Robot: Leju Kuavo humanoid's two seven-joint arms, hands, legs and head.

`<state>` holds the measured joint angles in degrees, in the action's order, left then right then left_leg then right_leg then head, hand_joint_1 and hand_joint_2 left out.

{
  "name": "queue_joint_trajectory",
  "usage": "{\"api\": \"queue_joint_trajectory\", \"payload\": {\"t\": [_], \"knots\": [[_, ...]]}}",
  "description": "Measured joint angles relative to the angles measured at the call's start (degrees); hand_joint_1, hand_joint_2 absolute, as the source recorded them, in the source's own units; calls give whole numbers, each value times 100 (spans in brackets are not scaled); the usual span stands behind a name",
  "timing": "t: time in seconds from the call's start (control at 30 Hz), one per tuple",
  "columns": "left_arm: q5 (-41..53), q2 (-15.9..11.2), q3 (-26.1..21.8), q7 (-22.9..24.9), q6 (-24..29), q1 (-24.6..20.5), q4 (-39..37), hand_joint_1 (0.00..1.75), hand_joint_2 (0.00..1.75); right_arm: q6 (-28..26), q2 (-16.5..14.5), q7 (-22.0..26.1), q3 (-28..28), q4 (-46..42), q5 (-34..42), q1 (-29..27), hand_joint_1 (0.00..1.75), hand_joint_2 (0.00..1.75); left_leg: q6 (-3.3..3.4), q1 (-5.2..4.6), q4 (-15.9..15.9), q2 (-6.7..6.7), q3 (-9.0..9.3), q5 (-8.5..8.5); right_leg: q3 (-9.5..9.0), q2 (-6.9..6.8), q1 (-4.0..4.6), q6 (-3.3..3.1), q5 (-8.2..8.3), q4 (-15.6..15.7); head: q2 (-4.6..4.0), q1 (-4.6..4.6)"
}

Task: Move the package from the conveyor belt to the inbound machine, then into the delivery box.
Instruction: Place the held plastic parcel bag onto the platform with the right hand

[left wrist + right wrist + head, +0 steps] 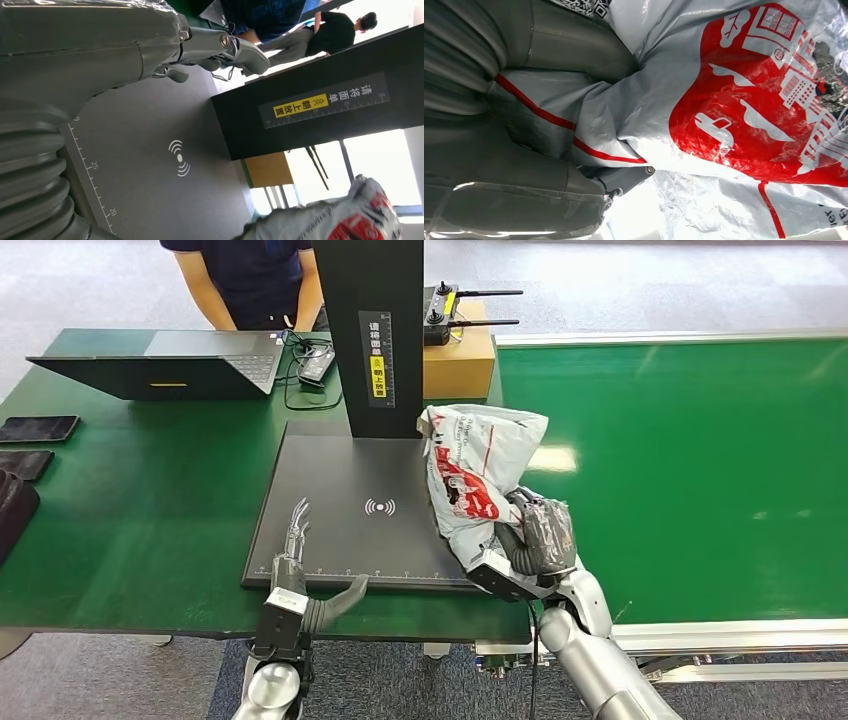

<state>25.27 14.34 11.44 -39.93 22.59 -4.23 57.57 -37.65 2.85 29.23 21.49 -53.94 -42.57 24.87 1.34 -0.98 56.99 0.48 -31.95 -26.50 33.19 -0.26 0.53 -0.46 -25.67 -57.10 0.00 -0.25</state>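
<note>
A crumpled grey plastic package point(470, 465) with red print is held up by my right hand point(530, 545), which grips its lower end; the bag leans over the right edge of the black inbound machine plate point(330, 530). Close up, the package point(734, 110) is bunched between the fingers point(569, 50) of that hand. My left hand point(300, 580) rests open over the plate's front left edge, fingers stretched forward and thumb out to the side. The plate's white scan symbol point(179, 158) and ruler marks lie under my left hand point(100, 55), with the package point(345, 220) beyond.
The machine's black post point(370, 330) with a yellow label rises behind the plate. The green conveyor belt point(700, 470) runs to the right. A laptop point(170, 365), a phone point(38, 428), a cardboard box point(460, 360) with a controller on it, and a person point(250, 280) are at the back.
</note>
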Motion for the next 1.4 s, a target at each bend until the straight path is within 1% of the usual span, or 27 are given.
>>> {"api": "queue_joint_trajectory", "payload": {"t": [0.1, 0.2, 0.4, 0.43, 0.5, 0.53, 0.57, 0.63, 0.67, 0.73, 0.83, 1.1, 1.3, 1.4], "knots": [[-2, 0, -7, -15, 13, -22, -40, 0, 175, -43, -90, 101, 255, 305, -44, 287, 158, 175, 0, 0, 0, 1, 0, 0, 1, 1, 0, 0, 0, 0, 0, -1], [-6, 2, -9, -19, 30, -49, -84, 0, 175, -125, -216, 198, 499, 680, -160, 593, 158, 175, -1, 0, 0, 0, 0, 1, 2, 0, 0, -1, 0, -1, 0, -1], [-7, 12, -9, -20, 34, -87, -153, 0, 175, -182, -504, 209, 781, 1167, -772, 1003, 155, 175, -2, 1, 0, 0, -1, 1, 4, 0, 2, -2, 0, -1, 0, -1], [-5, 14, -7, -20, 26, -92, -162, 0, 175, -183, -558, 189, 796, 1210, -904, 1038, 153, 175, -2, 1, 0, 0, -1, 1, 4, 0, 2, -2, 0, -2, 0, -1], [11, 21, 1, -21, -11, -106, -182, 0, 175, -188, -670, 148, 795, 1258, -1295, 1073, 141, 175, -2, 1, 0, 0, -1, 1, 5, 1, 2, -2, 0, -2, 0, -1], [27, 25, 9, -22, -37, -112, -189, 0, 175, -191, -725, 116, 774, 1259, -1576, 1073, 111, 175, -2, 1, 0, 0, -1, 1, 5, 1, 2, -2, -1, -2, 0, -1], [46, 27, 21, -21, -63, -117, -195, 0, 175, -196, -777, 79, 739, 1241, -1899, 1060, 74, 175, -2, 1, 0, 0, -1, 1, 6, 1, 2, -2, -1, -2, 0, -1], [86, 30, 47, -11, -104, -124, -199, 0, 175, -204, -878, -30, 634, 1179, -2500, 1017, 9, 175, -2, 1, 0, 1, -2, 1, 7, 1, 2, -2, -1, -2, 0, -2], [103, 30, 61, 0, -121, -127, -201, 0, 175, -206, -922, -83, 575, 1148, -2714, 991, 0, 175, -2, 1, 0, 0, -2, 1, 7, 1, 2, -2, -1, -2, 0, -1], [130, 31, 84, 25, -152, -132, -202, 0, 175, -209, -994, -159, 465, 1103, -2970, 942, 0, 175, -2, 1, 0, 0, -2, 1, 7, 0, 2, -1, -1, -1, 0, -1], [167, 31, 112, 67, -181, -138, -203, 0, 175, -211, -1065, -188, 339, 1025, -3100, 852, 0, 175, -2, 1, 0, 0, -3, 1, 7, 0, 1, -1, -1, -1, 0, 0], [287, 31, 126, 177, -274, -141, -201, 0, 175, -219, -1220, -28, 9, 662, -3249, 497, 0, 175, -2, 1, 0, 0, -3, 1, 8, 1, 1, -2, -1, -1, 0, -1], [299, 31, 126, 167, -271, -142, -203, 0, 175, -220, -1319, 216, -272, 418, -3189, 321, 0, 175, -3, 1, 0, 0, -3, 1, 8, 1, 1, -2, -1, -1, 0, -2], [301, 31, 126, 157, -268, -142, -203, 0, 175, -220, -1385, 473, -504, 260, -3003, 223, 0, 175, -3, 1, 0, 1, -3, 1, 8, 1, 1, -2, -1, -1, 0, -1]]}}
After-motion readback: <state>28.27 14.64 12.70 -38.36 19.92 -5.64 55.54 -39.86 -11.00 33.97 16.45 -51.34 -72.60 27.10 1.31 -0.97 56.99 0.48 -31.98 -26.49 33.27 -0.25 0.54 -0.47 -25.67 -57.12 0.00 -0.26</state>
